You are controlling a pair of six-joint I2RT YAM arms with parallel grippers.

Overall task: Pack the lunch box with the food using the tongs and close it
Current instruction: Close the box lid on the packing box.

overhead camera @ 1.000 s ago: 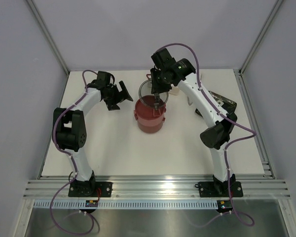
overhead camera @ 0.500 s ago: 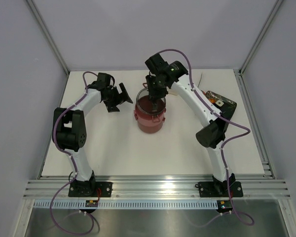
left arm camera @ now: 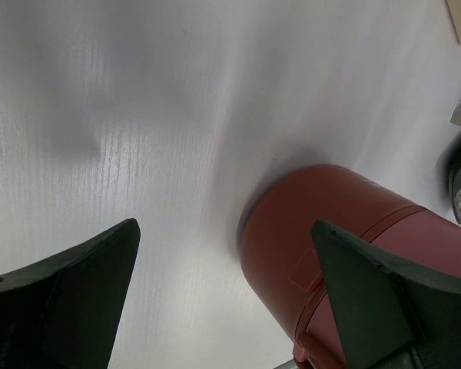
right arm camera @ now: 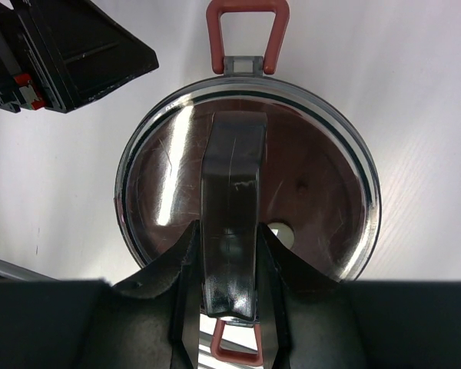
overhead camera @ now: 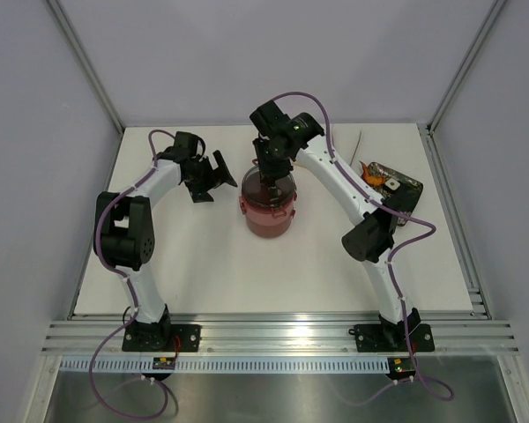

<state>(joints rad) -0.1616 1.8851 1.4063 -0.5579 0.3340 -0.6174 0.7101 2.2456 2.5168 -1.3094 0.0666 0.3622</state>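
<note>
Table [overhead camera: 203, 273] lies open before the lunch box [overhead camera: 266, 218]; left claw [overhead camera: 213, 181] flanks it; right claw [overhead camera: 266, 179] tops it.

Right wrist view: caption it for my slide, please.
Right gripper clamps the round lid by its handle, a red latch at each end.

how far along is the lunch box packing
Done: the maroon bowls sit stacked. In hand: the right gripper grips the handle of the grey top lid at the stack's top; the left gripper hangs open beside it. Left: seating the lid and snapping its red latches. An orange piece lies on the black tray, unpacked.
</note>
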